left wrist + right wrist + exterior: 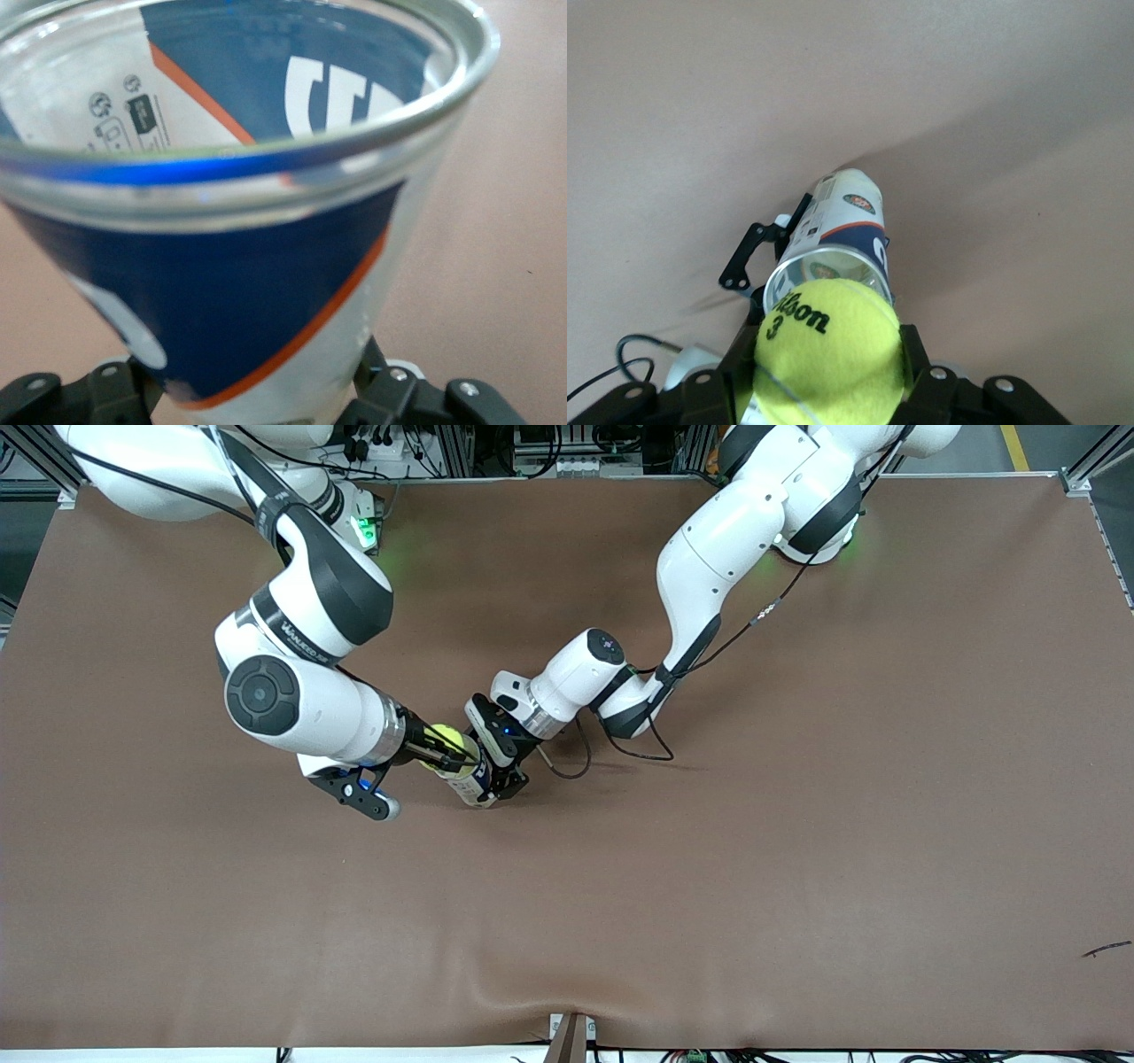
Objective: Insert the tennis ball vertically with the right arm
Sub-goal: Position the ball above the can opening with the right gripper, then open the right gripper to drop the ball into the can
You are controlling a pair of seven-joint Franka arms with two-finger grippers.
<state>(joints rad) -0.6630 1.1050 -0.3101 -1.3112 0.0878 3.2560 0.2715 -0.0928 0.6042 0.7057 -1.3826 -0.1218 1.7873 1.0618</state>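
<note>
Between the fingers of the right gripper [828, 390], the yellow tennis ball [828, 350] sits clamped right at the open mouth of a clear can [837, 243]. The left gripper [505, 775] grips that can, tilted near the middle of the brown table [797, 850].

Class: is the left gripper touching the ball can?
Touching. The left wrist view shows the left gripper with fingers pressed against the can on both sides.
</note>
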